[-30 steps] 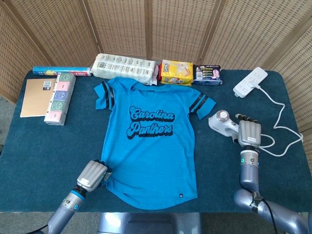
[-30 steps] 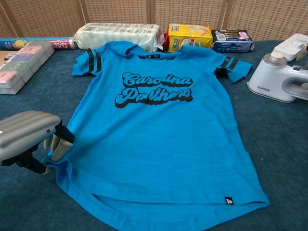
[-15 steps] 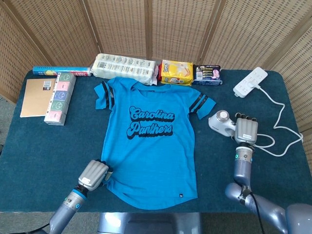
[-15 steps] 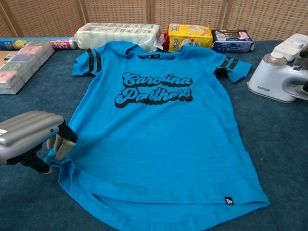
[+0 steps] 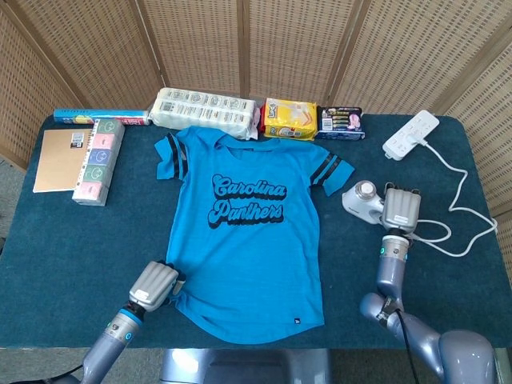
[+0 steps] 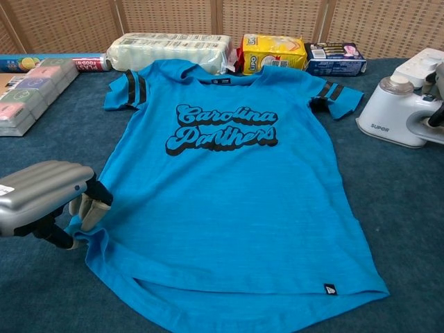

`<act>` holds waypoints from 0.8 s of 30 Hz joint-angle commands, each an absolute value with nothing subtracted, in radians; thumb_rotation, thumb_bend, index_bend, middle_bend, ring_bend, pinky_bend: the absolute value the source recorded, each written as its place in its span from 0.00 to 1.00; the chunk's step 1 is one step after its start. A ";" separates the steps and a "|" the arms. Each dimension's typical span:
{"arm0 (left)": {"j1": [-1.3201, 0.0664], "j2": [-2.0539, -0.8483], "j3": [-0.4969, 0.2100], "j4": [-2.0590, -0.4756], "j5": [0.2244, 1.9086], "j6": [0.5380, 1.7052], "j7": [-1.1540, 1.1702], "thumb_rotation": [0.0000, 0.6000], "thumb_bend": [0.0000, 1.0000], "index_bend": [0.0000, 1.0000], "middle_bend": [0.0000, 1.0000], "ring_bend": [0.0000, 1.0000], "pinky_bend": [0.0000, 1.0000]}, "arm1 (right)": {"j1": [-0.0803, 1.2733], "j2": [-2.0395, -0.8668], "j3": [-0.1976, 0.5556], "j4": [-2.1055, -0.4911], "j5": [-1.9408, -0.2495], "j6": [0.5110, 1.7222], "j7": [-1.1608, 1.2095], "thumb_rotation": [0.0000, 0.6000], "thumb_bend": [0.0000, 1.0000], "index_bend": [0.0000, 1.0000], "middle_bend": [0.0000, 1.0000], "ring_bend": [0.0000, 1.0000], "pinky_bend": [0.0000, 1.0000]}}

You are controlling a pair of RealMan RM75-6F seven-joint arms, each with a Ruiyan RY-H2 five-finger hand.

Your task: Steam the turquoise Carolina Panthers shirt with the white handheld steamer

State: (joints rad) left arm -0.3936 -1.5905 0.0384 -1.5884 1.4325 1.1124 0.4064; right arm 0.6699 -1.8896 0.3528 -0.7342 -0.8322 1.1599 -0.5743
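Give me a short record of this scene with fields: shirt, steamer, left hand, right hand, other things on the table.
shirt: turquoise shirt lies flat, print facing up
steamer: white steamer on the table, beside the shirt's sleeve
left hand: left hand pinches the shirt's hem corner
right hand: right hand at the steamer's handle; grip unclear
other things: power strip, yellow packet, brown notebook

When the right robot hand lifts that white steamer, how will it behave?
The steamer looks like rigid plastic, so it probably won't flex. Its bulky rounded body suggests some weight, perhaps water inside. A white cord trails beside it toward the power strip; if attached, it may tug. The right robot hand sits at its handle.
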 commanded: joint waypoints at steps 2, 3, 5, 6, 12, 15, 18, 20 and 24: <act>-0.395 -1.591 0.037 -1.590 1.431 1.114 0.408 1.00 0.33 0.76 0.69 0.56 0.50 | 0.693 -1.925 0.364 -0.654 -0.856 1.133 -0.555 1.00 0.43 0.54 0.56 0.57 0.55; -0.395 -1.591 0.037 -1.591 1.430 1.114 0.408 1.00 0.33 0.76 0.69 0.56 0.50 | 0.696 -1.929 0.366 -0.641 -0.860 1.127 -0.550 1.00 0.43 0.58 0.59 0.61 0.62; -0.395 -1.590 0.037 -1.592 1.429 1.114 0.409 1.00 0.33 0.76 0.69 0.56 0.50 | 0.700 -1.936 0.369 -0.621 -0.868 1.120 -0.539 1.00 0.43 0.64 0.66 0.68 0.69; -0.395 -1.590 0.037 -1.592 1.428 1.114 0.409 1.00 0.33 0.76 0.69 0.56 0.50 | 0.702 -1.938 0.370 -0.615 -0.870 1.118 -0.532 1.00 0.42 0.67 0.69 0.72 0.73; -0.395 -1.592 0.039 -1.590 1.419 1.111 0.414 1.00 0.33 0.76 0.69 0.56 0.50 | 0.706 -1.945 0.386 -0.595 -0.896 1.108 -0.472 1.00 0.41 0.75 0.76 0.80 0.81; -0.395 -1.593 0.039 -1.590 1.419 1.112 0.417 1.00 0.33 0.76 0.69 0.56 0.50 | 0.707 -1.937 0.398 -0.607 -0.907 1.117 -0.443 1.00 0.41 0.76 0.77 0.82 0.83; -0.396 -1.593 0.038 -1.590 1.419 1.115 0.419 1.00 0.33 0.76 0.69 0.56 0.50 | 0.706 -1.923 0.404 -0.629 -0.919 1.125 -0.431 1.00 0.41 0.77 0.77 0.82 0.83; -0.396 -1.594 0.038 -1.590 1.418 1.115 0.420 1.00 0.33 0.76 0.69 0.56 0.50 | 0.706 -1.908 0.408 -0.659 -0.931 1.136 -0.428 1.00 0.40 0.77 0.77 0.82 0.83; -0.398 -1.597 0.040 -1.589 1.417 1.112 0.423 1.00 0.33 0.76 0.69 0.56 0.50 | 0.704 -1.869 0.411 -0.753 -0.958 1.165 -0.430 1.00 0.40 0.77 0.77 0.82 0.83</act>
